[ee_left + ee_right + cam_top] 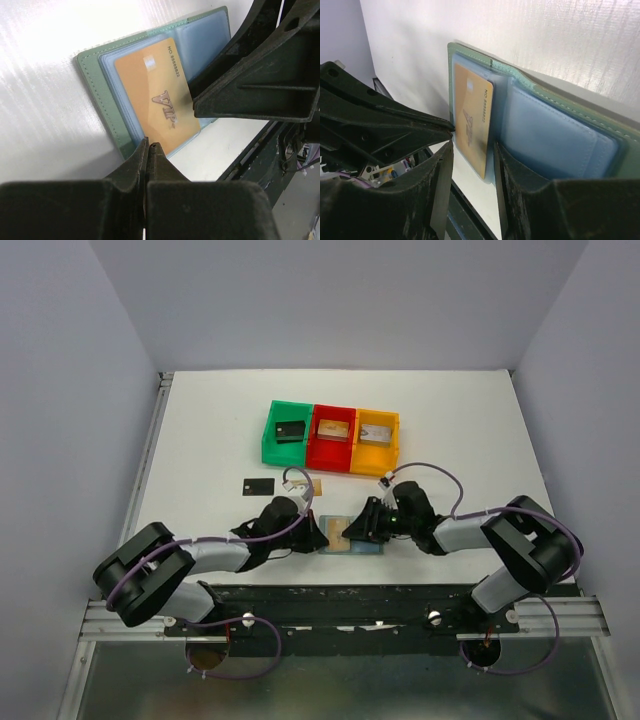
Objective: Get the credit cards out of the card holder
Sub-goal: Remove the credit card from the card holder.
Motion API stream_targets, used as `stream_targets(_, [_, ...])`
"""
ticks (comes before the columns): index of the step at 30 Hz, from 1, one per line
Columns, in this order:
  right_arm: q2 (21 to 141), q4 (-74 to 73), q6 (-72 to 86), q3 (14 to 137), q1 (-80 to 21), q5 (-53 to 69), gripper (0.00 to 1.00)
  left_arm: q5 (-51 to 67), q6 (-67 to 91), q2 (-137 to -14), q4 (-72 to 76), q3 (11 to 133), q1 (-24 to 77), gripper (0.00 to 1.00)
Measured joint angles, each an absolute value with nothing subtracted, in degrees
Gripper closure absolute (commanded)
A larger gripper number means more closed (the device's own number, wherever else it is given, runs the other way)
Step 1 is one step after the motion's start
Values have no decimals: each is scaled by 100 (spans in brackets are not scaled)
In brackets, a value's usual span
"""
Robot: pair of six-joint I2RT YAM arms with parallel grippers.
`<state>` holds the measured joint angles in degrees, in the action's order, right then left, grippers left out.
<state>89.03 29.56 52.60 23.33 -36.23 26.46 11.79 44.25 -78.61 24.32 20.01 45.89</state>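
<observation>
Lying open on the table (200, 440) just beyond the arm bases, the card holder (92, 75) is seen with its light blue inside turned up and its green cover underneath. A gold card (150, 90) printed VIP is shown against the clear sleeves on the holder's nine o'clock half; whether it is tucked into one cannot be told.

The left pincer (148, 147) is placed at nine o'clock of the holder, its fingers pressed together with nothing between them and their tips brought up to the holder's edge. The right pincer (472, 146) is placed at three o'clock with its fingers spread. The gold card's near corner is framed between them, and one fingertip is seen at the card's long edge; a grip on it cannot be made out.

Farther out, a black card (257, 485) is laid flat at ten o'clock of the holder, and a small tan card (316, 486) at eleven o'clock.

Farthest, at twelve o'clock, a green bin (280, 453), a red bin (328, 460) and a yellow bin (370, 465) are lined up touching, from nine o'clock to three o'clock.
</observation>
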Motion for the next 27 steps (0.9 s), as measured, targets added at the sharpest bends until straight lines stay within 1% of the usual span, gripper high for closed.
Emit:
stream_targets(5, [9050,3356,5408,2261,-3562,2742,54,1085,4423,-7734,2375,1892,4600,100])
stream_targets(12, [9080,3465,5435,2261,-3557,2792,55,956,4399,-7474,2082,1848,4600,100])
stream_targets(17, [8934,3275,5312,2265,-3553,2786,55,838,4292,-7297,1826,1964,4611,100])
stream_targets(23, [8388,2823,5059,2309,-3553,2731,55,808,4187,-7332,1704,2224,4615,100])
stream_targets(27, [8169,2530,4827,2493,-3557,2729,56,808,4156,-7424,1706,2305,4615,100])
